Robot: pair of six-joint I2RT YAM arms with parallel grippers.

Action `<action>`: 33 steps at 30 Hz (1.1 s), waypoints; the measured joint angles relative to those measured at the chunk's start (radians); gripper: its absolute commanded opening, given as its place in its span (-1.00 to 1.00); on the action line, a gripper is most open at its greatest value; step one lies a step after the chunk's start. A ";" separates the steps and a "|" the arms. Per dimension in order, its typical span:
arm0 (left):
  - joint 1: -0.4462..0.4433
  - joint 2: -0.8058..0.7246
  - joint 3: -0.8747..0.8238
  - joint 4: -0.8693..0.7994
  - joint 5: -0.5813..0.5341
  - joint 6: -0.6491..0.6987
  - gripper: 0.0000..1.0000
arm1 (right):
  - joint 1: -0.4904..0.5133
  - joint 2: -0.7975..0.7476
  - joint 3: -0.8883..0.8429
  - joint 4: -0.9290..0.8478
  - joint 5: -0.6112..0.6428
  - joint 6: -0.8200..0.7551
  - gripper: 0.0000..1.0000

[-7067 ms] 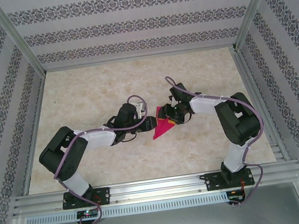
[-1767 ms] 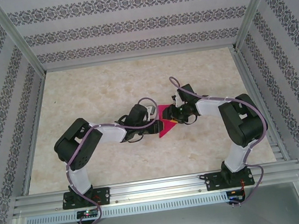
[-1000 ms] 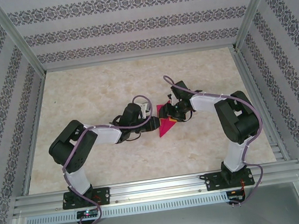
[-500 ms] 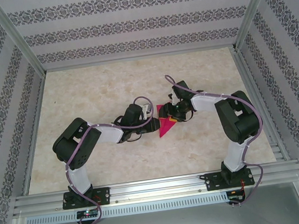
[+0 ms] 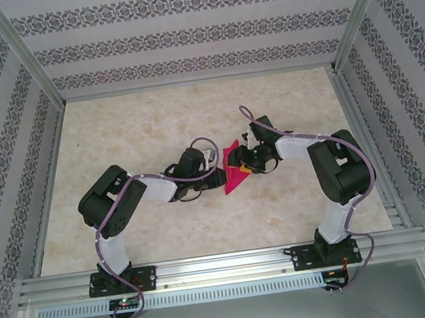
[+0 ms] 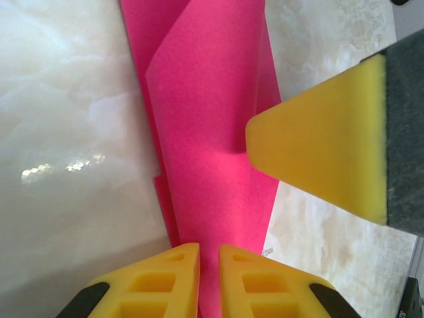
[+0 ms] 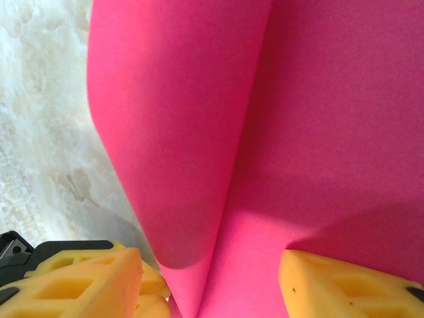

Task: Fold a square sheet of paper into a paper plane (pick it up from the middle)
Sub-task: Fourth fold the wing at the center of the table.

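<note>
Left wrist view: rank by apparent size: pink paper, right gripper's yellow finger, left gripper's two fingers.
1. pink paper
2. right gripper's yellow finger
3. left gripper's two fingers: alike, cropped at the frame edge; unsure, closest to the camera

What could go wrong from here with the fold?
1. The flap bulges, uncreased; it may spring open once the right finger lifts.
2. The left fingers are closing over the paper at one end while that finger seems to pin it: pulling could tear or skew it.
</note>
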 measured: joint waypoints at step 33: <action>0.000 -0.040 0.070 -0.031 -0.038 0.007 -0.66 | 0.008 0.049 0.084 -0.140 0.076 -0.007 -0.19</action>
